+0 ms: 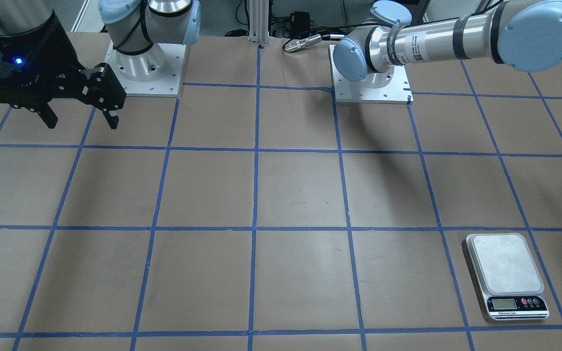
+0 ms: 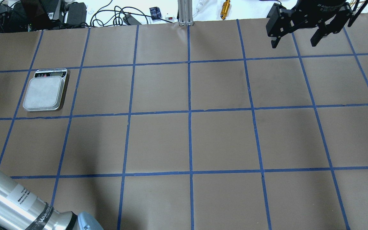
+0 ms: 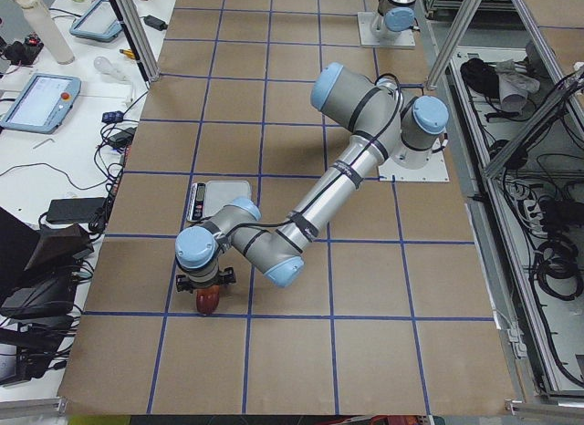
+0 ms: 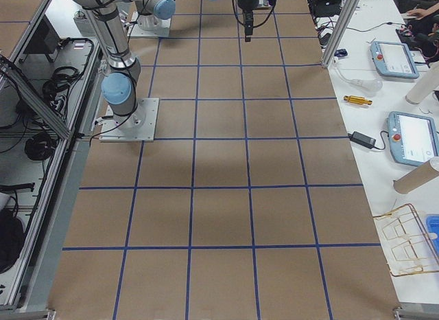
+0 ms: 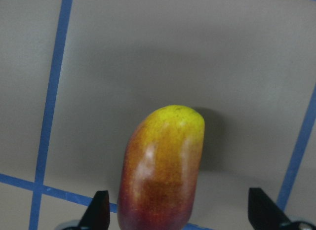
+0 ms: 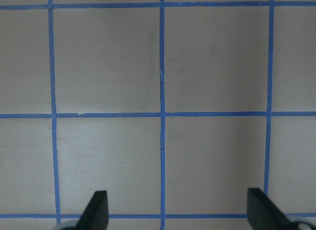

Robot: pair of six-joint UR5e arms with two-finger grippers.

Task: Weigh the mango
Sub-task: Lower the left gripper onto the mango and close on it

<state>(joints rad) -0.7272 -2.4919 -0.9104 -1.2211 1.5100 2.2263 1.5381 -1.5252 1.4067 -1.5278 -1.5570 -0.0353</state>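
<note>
so the mango has smooth, pretty glossy skin, you can see light glare on it. The table is covered in matt brown paper, a bit scuffed, and the blue tape lines look slightly shinier. The scale has a dull brushed-metal plate and a glossy black display strip. The left arm is satin bare metal with smooth light-blue plastic caps. The right gripper looks like matt black plastic.

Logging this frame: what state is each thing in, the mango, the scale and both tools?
mango, lying on the table, not gripped.
scale, plate bare, display unreadable.
left tool, open, fingers still above the mango.
right tool, open, empty, above the table.
</note>
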